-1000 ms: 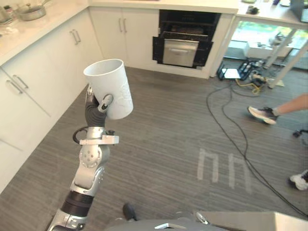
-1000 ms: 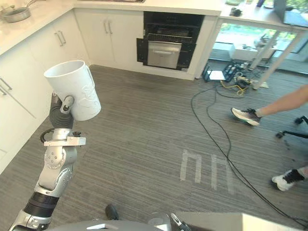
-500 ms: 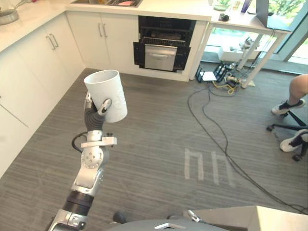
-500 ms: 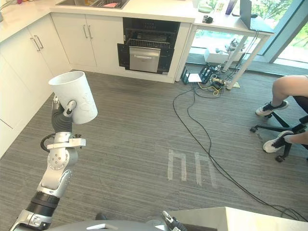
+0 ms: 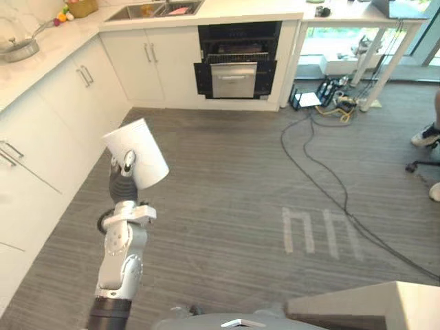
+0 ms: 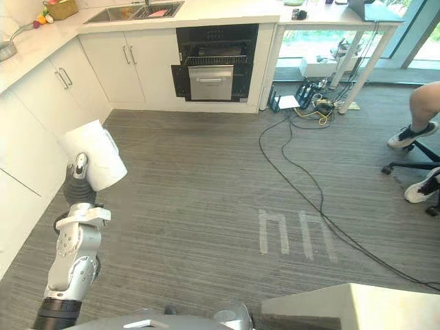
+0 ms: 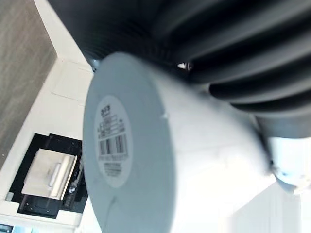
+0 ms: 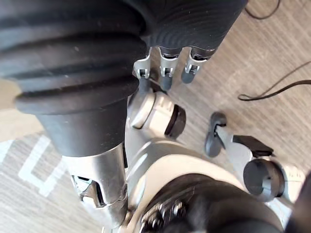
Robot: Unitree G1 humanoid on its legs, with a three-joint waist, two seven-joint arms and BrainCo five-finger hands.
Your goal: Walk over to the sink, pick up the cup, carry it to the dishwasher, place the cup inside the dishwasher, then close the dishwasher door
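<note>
1. Cup (image 5: 137,151): white, tilted, raised over the floor (image 5: 227,179); left hand (image 5: 122,180) curled round it, thumb on its side.
2. Dishwasher (image 5: 236,69): open, at 1 o'clock from the cup, well apart.
3. Advised: walk on with a firm grip, cup steady, clear of the cabinets (image 5: 55,130).
4. Right hand (image 8: 165,73): fingers relaxed, holding nothing.

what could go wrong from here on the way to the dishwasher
1. The cup sits tilted in the raised left hand, so it might slip during walking.
2. Cables trail over the floor just right of the path to the open dishwasher, and a foot could catch them if the robot drifts that way.
</note>
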